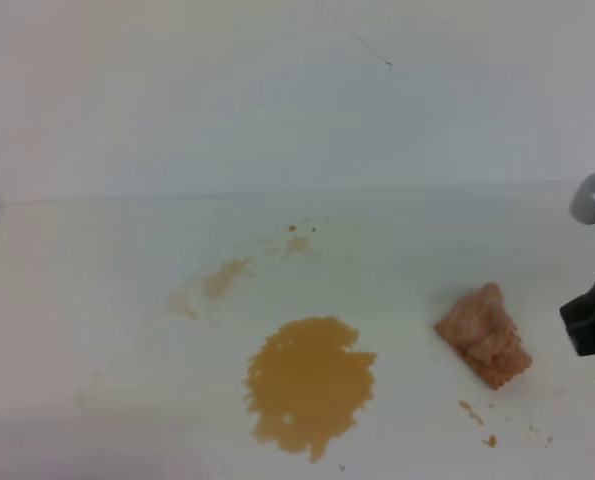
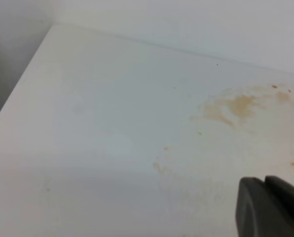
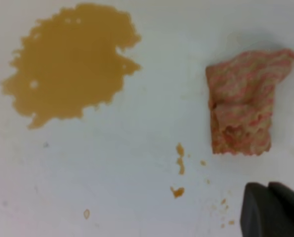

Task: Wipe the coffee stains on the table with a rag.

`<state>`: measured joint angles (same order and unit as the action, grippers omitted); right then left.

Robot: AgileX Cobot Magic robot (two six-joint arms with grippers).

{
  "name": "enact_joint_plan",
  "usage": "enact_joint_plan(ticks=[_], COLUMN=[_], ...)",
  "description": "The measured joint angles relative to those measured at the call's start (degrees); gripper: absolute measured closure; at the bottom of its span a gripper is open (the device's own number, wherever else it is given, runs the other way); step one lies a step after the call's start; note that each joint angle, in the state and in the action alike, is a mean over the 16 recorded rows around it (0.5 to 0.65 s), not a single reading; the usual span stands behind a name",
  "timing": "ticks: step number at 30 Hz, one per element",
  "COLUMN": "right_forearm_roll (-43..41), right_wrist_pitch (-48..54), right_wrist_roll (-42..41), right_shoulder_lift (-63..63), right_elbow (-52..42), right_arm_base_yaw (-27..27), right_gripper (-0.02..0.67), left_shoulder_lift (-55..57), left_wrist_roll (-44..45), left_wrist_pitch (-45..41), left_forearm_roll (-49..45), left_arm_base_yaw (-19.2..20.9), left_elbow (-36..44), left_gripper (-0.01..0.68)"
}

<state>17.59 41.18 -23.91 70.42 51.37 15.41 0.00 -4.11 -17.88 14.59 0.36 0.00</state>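
Observation:
The coffee stains show as a big amber-brown blotch at the front middle of the white table, with a fainter tan smear behind it to the left. The rag, a pinkish-orange wad, lies on the table to the right of the blotch, touched by nothing. My right gripper hovers just right of the rag, fingers together and empty. My left gripper shows only in its wrist view, fingers pressed together, above bare table left of the smear.
Small orange-brown specks lie in front of the rag. A pale wall rises behind the table's far edge. The table's left edge drops off to a dark gap.

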Motion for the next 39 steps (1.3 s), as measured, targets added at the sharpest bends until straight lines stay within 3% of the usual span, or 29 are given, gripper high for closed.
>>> enact_joint_plan(ticks=[6,12,22,39], right_forearm_roll=[-9.42,-13.99,-18.28,-26.39], right_wrist_pitch=[-0.43,-0.84,-1.23,-0.75], right_wrist_roll=[6.44,8.8,9.47,15.26], right_shoulder_lift=[8.56,17.91,32.5,45.37], right_elbow=[4.42,10.19,18.99,22.05], right_arm_base_yaw=[6.68,9.72,10.18,10.08], right_gripper=[0.624,0.537,0.387,0.341], left_shoulder_lift=[0.0,-0.1,-0.1,0.0], left_wrist_roll=[0.0,0.0,0.0,0.0], left_wrist_pitch=[0.0,0.06,0.06,0.0], left_forearm_roll=[0.0,0.0,0.0,0.0], left_arm_base_yaw=[0.0,0.0,0.0,0.0], left_elbow=[0.0,0.14,0.14,0.0], left_gripper=[0.675,0.675,0.675,0.675])
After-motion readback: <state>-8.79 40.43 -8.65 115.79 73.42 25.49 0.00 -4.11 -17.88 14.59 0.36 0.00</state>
